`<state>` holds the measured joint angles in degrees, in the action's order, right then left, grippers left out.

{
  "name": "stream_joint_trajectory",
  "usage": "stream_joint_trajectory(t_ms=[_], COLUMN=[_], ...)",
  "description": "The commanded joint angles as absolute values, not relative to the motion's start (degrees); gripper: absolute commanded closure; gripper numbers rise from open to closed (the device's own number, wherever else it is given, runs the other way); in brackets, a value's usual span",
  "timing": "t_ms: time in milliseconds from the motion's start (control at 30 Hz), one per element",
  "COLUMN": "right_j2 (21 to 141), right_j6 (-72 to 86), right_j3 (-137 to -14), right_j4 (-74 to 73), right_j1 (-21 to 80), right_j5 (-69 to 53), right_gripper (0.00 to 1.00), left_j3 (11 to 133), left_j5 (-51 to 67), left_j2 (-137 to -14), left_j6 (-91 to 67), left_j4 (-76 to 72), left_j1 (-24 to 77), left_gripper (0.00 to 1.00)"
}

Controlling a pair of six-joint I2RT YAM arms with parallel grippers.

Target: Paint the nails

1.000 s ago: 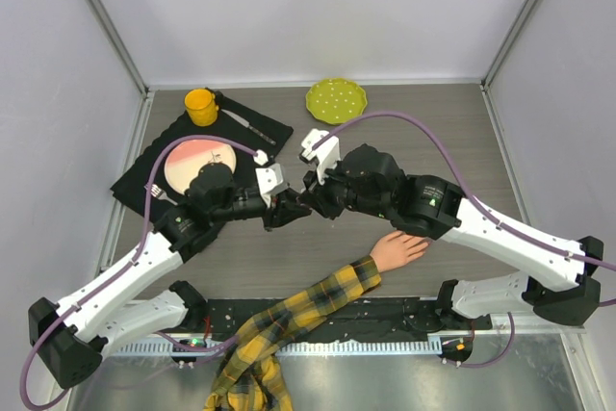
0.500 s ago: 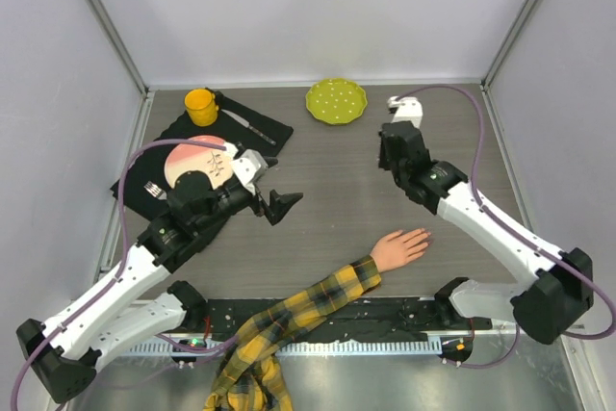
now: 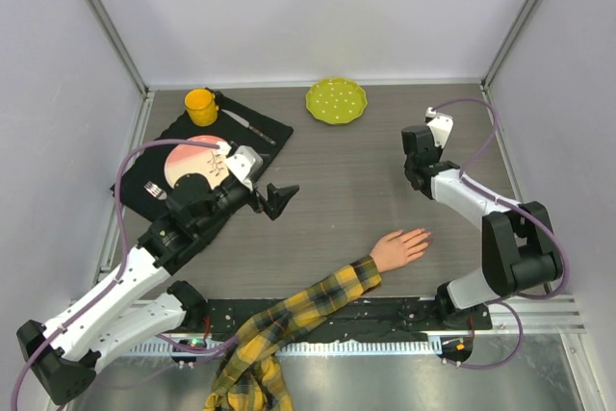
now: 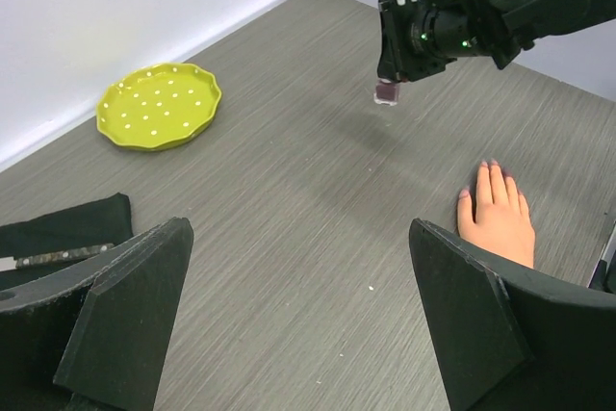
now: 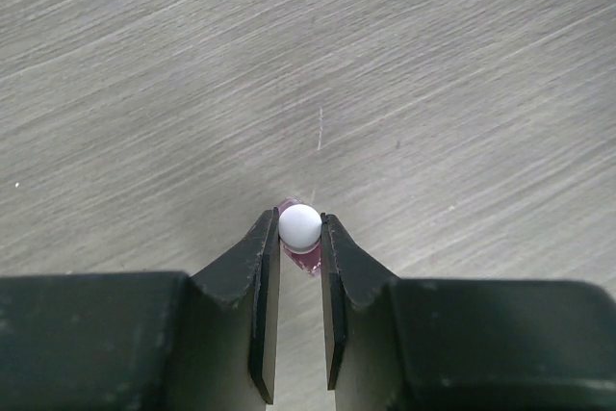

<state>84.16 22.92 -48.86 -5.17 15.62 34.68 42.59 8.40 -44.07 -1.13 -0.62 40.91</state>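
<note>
The right gripper (image 5: 298, 218) is pinched nearly shut on a small polish bottle (image 5: 300, 228). It grips only at the very fingertips, with the bottle's rounded white top showing between them and pinkish glass beneath. That thin hold is probably the main risk, since a jolt or tilt could let the bottle slip or twist out over the bare table (image 3: 337, 170). The left gripper (image 4: 298, 238) is spread wide and holds nothing, so no brush is out yet. The mannequin hand (image 3: 402, 245) lies palm down at lower centre of the overhead view, its plaid sleeve (image 3: 308, 310) trailing towards the bottom edge, well apart from both grippers. It looks unsecured, so a careless touch could shove it. The nails (image 4: 484, 167) are tiny, faintly pinkish tips on pale fingers, so polish could easily stray onto the skin.
</note>
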Motion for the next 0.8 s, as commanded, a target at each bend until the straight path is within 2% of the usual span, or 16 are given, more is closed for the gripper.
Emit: stream_joint_trajectory(t_ms=[0,267,600,767], right_j2=[86.8,91.1,92.2,91.8], right_j6=[25.2,26.0,25.1,24.4], right_j3=[-51.2,-52.3,-53.3,-55.2], right_j4=[1.5,1.9,0.4,-2.2], right_j1=[15.3,15.4,15.3,15.4], right_j5=[36.7,34.7,33.0,32.0], right_gripper=[0.98,0.97,0.76,0.58], left_j3=[42.8,42.9,42.9,43.0], left_j5=[8.7,8.6,9.0,9.2], left_j2=[-44.4,-44.5,-44.5,-44.4], left_j6=[-2.0,-2.2,-2.2,-2.1], left_j4=[-4.2,-4.0,-3.9,-3.8], left_j1=[40.8,40.8,40.7,40.8], left_gripper=[0.0,0.0,0.0,0.0])
